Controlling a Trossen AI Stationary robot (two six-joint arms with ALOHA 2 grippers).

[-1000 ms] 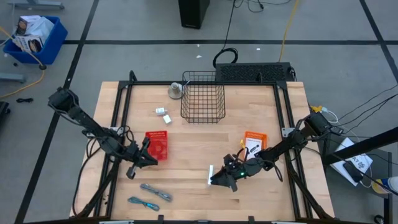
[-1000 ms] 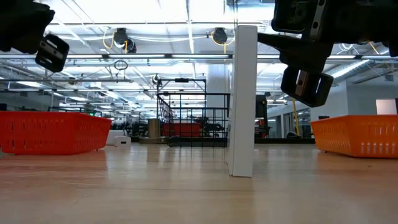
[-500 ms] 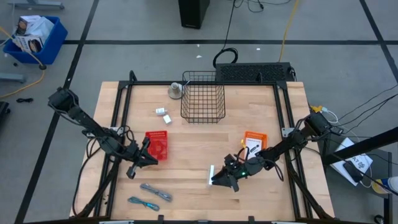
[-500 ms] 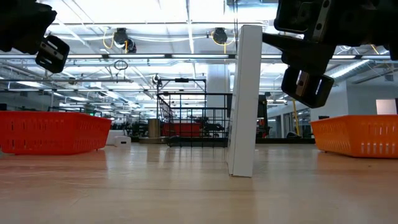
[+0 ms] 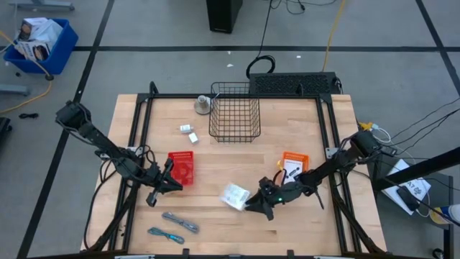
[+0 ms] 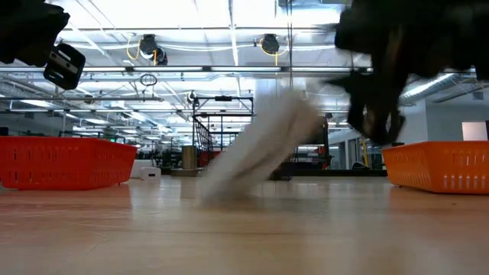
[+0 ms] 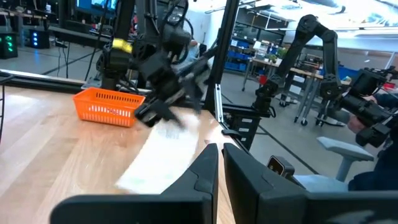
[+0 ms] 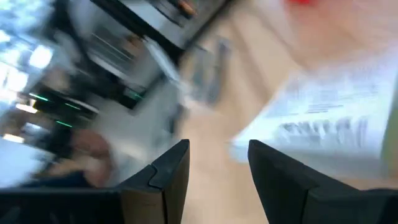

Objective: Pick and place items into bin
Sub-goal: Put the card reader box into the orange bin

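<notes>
White printed paper packet (image 5: 234, 196): flat, thin, tilted on wood-plank worktop (image 5: 237, 158), just beside right gripper (image 5: 254, 207); fingers spread, grasping nothing. Packet motion-blurred in low view, print unreadable. Black wire bin (image 5: 234, 112) at far edge, contents not discernible. Orange perforated basket (image 5: 293, 164) partly hidden by right arm. Left gripper (image 5: 177, 185), fingers nearly closed, beside red basket (image 5: 182, 167).

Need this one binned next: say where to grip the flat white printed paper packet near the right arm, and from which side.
Take the flat white printed paper packet by its raised edge, coming from the open right gripper's side. The low view shows it leaning, not flat on the wooden table, so that thin edge probably offers a pinch. The left gripper waits by the red basket.
</notes>
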